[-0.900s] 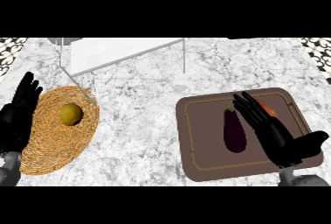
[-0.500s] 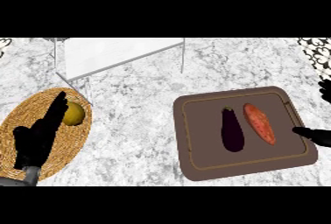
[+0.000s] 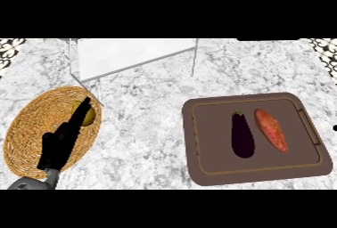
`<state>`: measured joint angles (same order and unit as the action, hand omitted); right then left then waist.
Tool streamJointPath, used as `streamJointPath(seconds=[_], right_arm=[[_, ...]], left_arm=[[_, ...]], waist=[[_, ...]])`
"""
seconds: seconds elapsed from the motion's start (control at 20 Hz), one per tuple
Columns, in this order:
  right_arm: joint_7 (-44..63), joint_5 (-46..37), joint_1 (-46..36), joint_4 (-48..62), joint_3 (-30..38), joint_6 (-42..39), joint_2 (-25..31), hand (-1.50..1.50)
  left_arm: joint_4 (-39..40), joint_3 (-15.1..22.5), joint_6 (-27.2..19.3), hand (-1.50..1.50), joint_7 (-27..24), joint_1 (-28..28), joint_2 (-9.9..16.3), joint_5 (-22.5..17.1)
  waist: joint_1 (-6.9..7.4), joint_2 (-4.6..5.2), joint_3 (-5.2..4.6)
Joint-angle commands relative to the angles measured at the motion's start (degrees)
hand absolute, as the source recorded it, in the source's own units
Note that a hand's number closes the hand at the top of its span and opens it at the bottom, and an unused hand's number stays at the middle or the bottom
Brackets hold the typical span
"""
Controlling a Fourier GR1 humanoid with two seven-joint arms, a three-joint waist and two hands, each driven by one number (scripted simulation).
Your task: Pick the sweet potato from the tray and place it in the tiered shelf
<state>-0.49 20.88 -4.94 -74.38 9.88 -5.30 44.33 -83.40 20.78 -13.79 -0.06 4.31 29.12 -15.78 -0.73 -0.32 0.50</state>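
Open table (image 3: 151, 133) runs between the woven basket (image 3: 30, 133) at the left edge and the brown tray (image 3: 204, 164) at the right. On the tray, an eggplant (image 3: 242, 135) lies just beside the sweet potato (image 3: 271, 130), perhaps touching. The tiered shelf (image 3: 132, 55) stands at the far edge.

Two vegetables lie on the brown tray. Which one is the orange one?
The sweet potato, the right-hand one of the pair, is orange-red and pointed at both ends. The eggplant beside it, on its left, is dark purple with a small green cap.
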Motion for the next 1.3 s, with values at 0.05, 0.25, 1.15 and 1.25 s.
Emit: streamJointPath(seconds=[0.05,0.25,1.15,1.25], right_arm=[[5.36,1.5,-0.86,-8.28,-2.35,-6.11,3.0,-1.5],[16.24,2.85,0.65,-17.03,-5.91,-9.68,7.21,-1.5],[54.41,-24.92,-16.87,-27.74,-30.09,-12.71,10.06,-1.5],[57.52,-24.28,-18.53,-26.79,-30.98,-13.38,6.75,-1.5]], left_arm=[[3.57,1.44,2.27,0.0,-0.89,-3.38,-1.78,-0.09],[3.34,1.31,1.81,0.0,-1.03,-3.52,-2.21,0.77],[4.6,-0.07,3.72,0.0,1.77,0.25,-4.26,2.07],[5.02,0.36,3.34,0.0,2.85,0.29,-4.68,3.19]], waist=[[0.3,0.17,-0.63],[-0.04,0.03,-0.72],[2.08,0.57,-0.57],[1.77,0.53,-0.55]])
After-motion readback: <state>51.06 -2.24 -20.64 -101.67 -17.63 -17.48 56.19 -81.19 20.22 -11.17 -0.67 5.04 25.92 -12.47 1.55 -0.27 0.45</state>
